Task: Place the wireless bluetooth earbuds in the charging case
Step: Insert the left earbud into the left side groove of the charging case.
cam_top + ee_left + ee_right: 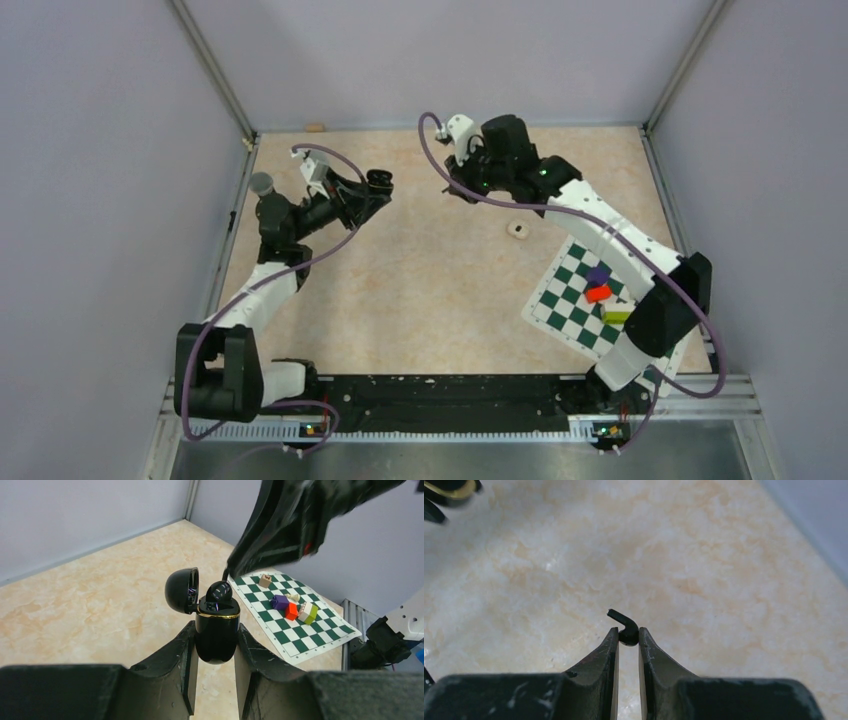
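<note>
The charging case [216,635] is the anchor here: a glossy black pebble with a thin gold rim. It is clamped by its flanks between the left fingers [186,650] and held clear of the marbled beige desk [430,290]. Its long axis runs along those fingers, with the mouth facing away from the wrist. The domed lid [181,590] is swung open to one side of the mouth. One earbud [220,591], rounded and shiny, already sits in the mouth. Whether the second socket beside it is free cannot be made out.

The right fingers [609,655] are pinched shut on the other earbud [626,630], a tiny matte black hook gripped by its bulb. Its thin stem pokes out past the tips and curls towards the case. From these fingers the case lies ahead and off to the left, near but apart; only its gold rim shows at the corner of the right wrist view. Seen from the case, the right fingers loom just above and beyond the open mouth. The right arm is the one to close that gap, and I judge the stem needs turning mouth-down.

Beyond the case lies a green-and-white checkered mat [320,635] carrying coloured blocks [292,610].
</note>
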You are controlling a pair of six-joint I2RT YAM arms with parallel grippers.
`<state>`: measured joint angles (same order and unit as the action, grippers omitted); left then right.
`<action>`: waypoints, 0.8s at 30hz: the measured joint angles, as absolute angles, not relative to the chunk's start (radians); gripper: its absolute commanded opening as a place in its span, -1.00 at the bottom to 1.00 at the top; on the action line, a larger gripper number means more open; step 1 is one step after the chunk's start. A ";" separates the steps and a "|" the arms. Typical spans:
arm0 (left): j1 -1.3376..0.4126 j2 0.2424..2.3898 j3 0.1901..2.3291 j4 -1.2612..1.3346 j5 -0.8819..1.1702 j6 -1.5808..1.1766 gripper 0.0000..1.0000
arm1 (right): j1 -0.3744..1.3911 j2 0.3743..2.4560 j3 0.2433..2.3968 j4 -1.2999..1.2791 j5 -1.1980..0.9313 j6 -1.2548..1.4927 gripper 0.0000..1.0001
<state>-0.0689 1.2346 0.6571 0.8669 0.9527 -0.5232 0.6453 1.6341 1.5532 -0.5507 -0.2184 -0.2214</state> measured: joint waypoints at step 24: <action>-0.275 1.340 0.739 0.612 1.063 -0.309 -1.00 | 0.870 1.496 1.663 -0.614 -0.030 -0.365 -0.84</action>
